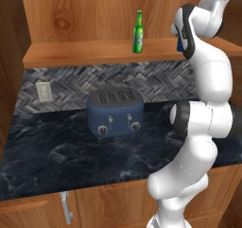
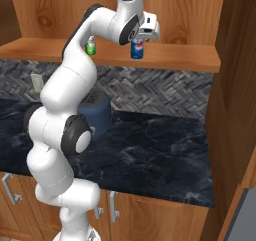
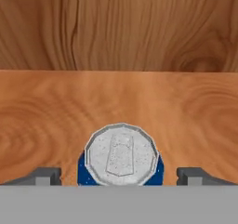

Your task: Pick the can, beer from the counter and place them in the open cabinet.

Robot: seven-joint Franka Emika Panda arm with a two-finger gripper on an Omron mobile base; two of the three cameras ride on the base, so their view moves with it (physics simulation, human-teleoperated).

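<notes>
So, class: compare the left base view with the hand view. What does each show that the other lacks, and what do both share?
Left base view alone: the beer upright on the cabinet shelf, a blue toaster on the counter. Hand view alone: the can's silver top between the open pincer fingertips. Both share the wooden shelf.

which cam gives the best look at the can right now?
Right base view: the can stands upright on the cabinet shelf, blue side and logo visible. Hand view shows mostly its silver top between the open gripper tips. Left base view shows a blue sliver behind the arm.
</notes>
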